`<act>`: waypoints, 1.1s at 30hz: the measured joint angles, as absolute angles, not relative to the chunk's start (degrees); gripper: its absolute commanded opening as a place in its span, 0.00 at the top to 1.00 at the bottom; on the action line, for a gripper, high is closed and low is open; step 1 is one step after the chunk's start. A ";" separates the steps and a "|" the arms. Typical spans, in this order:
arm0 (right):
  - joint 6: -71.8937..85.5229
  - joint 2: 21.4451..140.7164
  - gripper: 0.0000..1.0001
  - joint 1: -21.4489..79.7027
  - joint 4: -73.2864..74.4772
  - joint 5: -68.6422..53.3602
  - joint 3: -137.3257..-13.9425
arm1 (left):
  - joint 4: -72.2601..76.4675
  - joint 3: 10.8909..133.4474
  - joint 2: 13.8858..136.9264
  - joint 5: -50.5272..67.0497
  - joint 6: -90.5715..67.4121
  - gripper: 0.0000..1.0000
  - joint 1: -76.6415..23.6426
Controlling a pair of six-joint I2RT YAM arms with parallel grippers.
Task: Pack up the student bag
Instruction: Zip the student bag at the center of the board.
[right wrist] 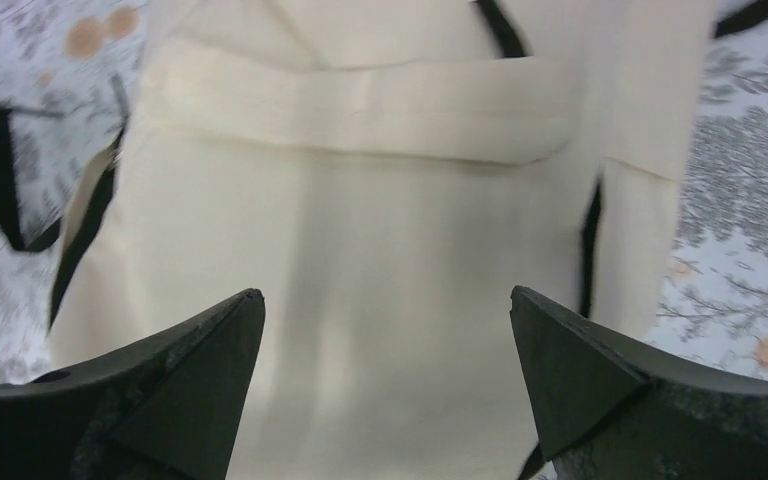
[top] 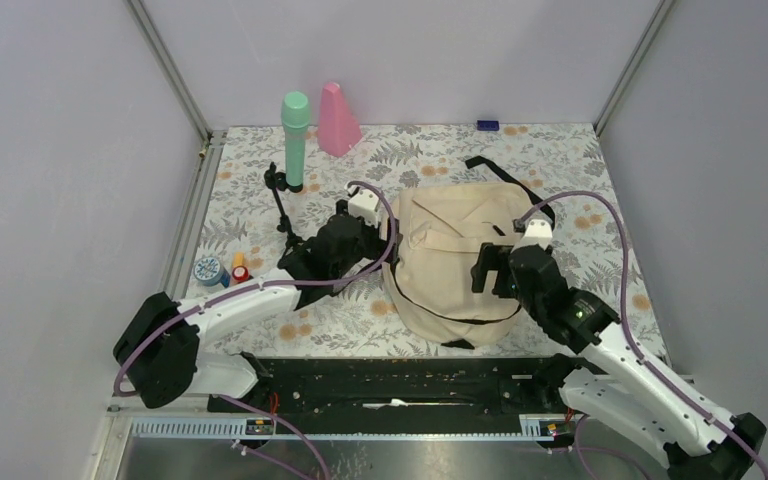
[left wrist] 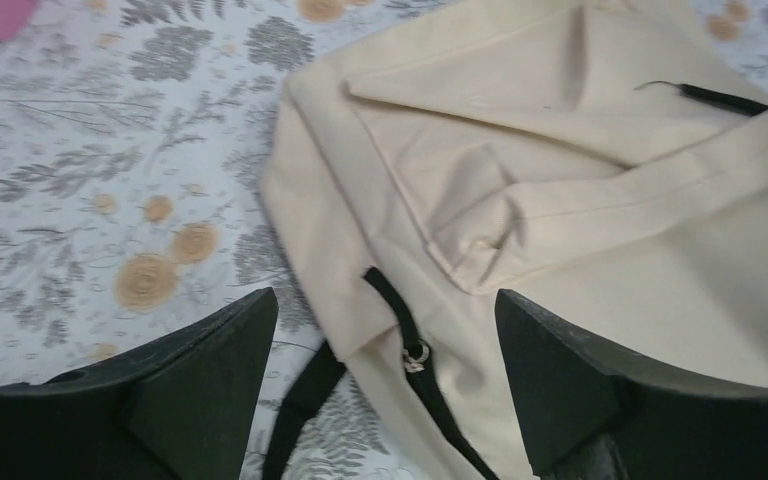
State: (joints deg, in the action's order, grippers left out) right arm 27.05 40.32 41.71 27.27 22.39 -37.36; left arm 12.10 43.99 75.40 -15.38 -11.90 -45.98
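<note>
My left gripper (left wrist: 382, 300) and right gripper (right wrist: 387, 295) both gape empty either side of the large cream fabric backpack (top: 455, 260) lying mid floral-clothed table (top: 560, 150), so I'd pinch its folded flap edge (left wrist: 480, 250) squarely, steering clear of the loose black strap (left wrist: 305, 395).

No legible txt, labels or nos.; markings on small round item (top: 207, 270) too tiny to read.

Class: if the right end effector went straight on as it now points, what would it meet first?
Likely the student bag; its cream fabric fills the view ahead of the right end effector, depth unclear.
</note>
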 measured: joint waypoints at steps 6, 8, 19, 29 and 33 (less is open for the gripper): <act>26.50 48.49 0.08 29.58 27.27 19.18 -41.69 | 11.55 43.66 74.35 -6.63 -20.23 0.15 -47.48; 25.82 50.89 0.13 27.38 26.28 18.61 -42.89 | 11.92 43.05 74.19 -4.69 -22.39 0.16 -48.93; 22.09 63.72 0.60 25.23 14.50 18.79 -44.36 | 19.73 39.77 80.29 4.38 -25.08 0.54 -59.53; 26.41 63.26 0.36 24.86 13.58 17.89 -41.67 | 21.04 38.44 86.11 6.70 -17.02 0.60 -64.18; 24.43 59.77 0.33 24.53 18.26 18.44 -43.33 | 19.55 38.57 85.52 5.93 -16.10 0.39 -64.45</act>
State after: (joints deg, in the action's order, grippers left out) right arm 24.43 59.77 24.53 18.26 18.44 -43.33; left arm 19.55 38.57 85.52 5.93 -16.10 -64.45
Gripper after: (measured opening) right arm 0.655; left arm 0.459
